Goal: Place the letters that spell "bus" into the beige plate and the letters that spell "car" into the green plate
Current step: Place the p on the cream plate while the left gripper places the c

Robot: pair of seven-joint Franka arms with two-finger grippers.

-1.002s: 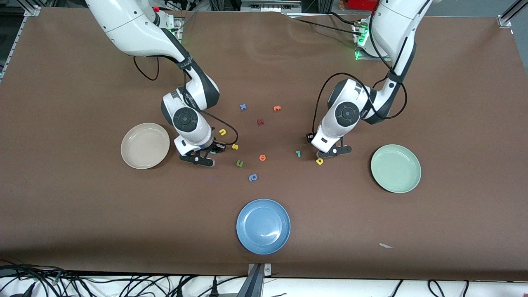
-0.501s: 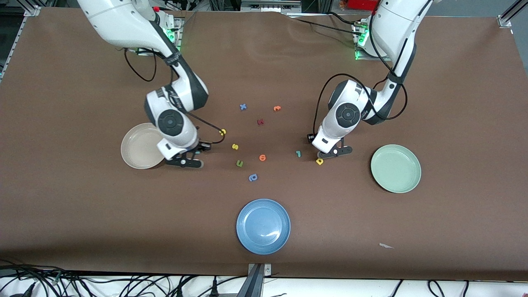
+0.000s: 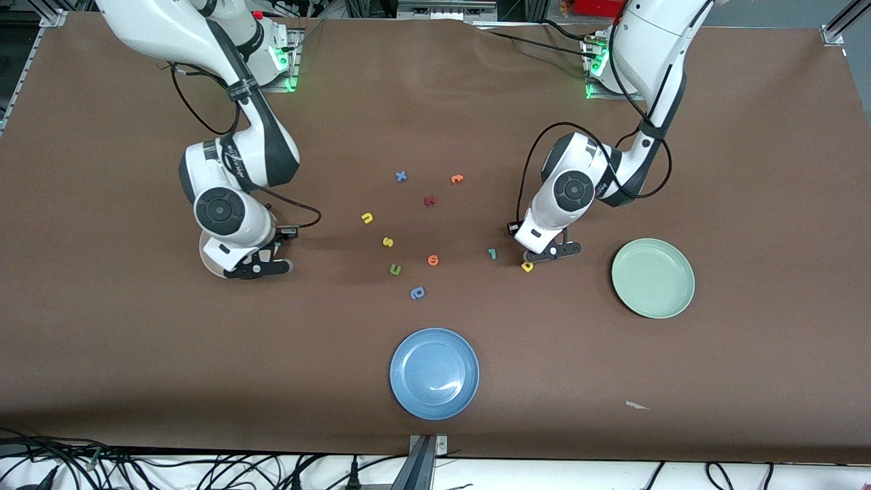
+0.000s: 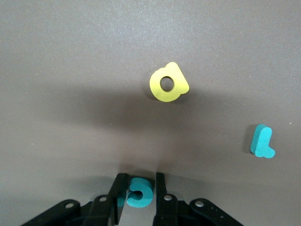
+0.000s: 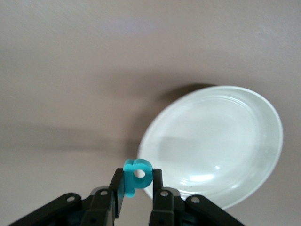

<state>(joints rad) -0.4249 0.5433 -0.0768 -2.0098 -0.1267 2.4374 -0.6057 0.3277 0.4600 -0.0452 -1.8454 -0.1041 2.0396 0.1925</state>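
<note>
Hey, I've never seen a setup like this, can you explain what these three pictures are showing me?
Two white robot arms work at a brown table. The wide picture comes from a high camera facing them; the two close-ups come from cameras on the arms' wrists, looking down past their black fingers.

The right gripper, over the beige plate, is shut on a teal b. The left gripper is down at the table with a teal c between its fingers; a yellow a and a teal r lie beside it.

On the table lie small foam letters, among them a yellow u and a yellow s, plus a green plate and a blue plate.
</note>
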